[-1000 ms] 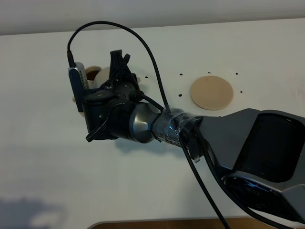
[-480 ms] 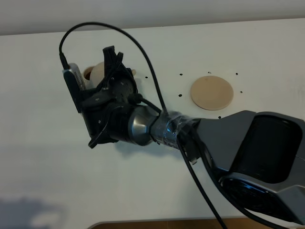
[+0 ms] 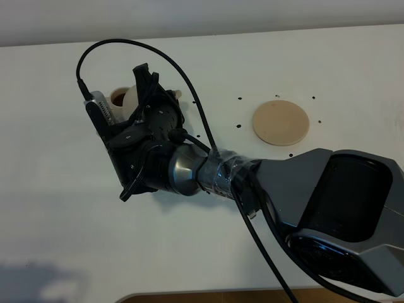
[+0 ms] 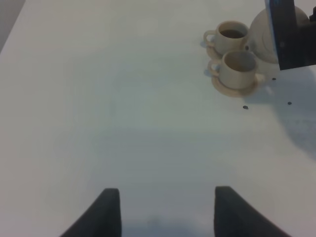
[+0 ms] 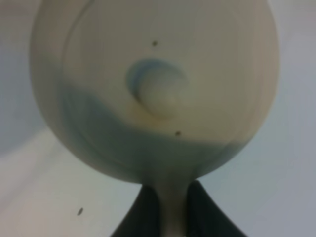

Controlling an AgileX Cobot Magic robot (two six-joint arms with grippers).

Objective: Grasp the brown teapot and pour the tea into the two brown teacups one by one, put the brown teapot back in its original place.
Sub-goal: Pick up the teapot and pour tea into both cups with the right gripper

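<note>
Over the desk point(image 3: 63, 208), the right arm point(image 3: 303, 196) has rolled its wrist further in the last second and crept toward the near edge. The brown teapot point(image 5: 153, 89) hangs tipped above the two brown teacups point(image 4: 239, 69). The right pincer point(image 5: 170, 212) is clenched on its handle. The saucer disc point(image 3: 281, 123) lies bare near the far edge. One cup holds dark tea, so the second pour looks underway. The left pincer point(image 4: 163, 210) hangs released.

White tabletop point(image 3: 57, 208), matte and unmarked save for several small dark dots point(image 3: 240, 99) scattered toward its far side; a brown strip point(image 3: 189, 298) bordered its near edge.
</note>
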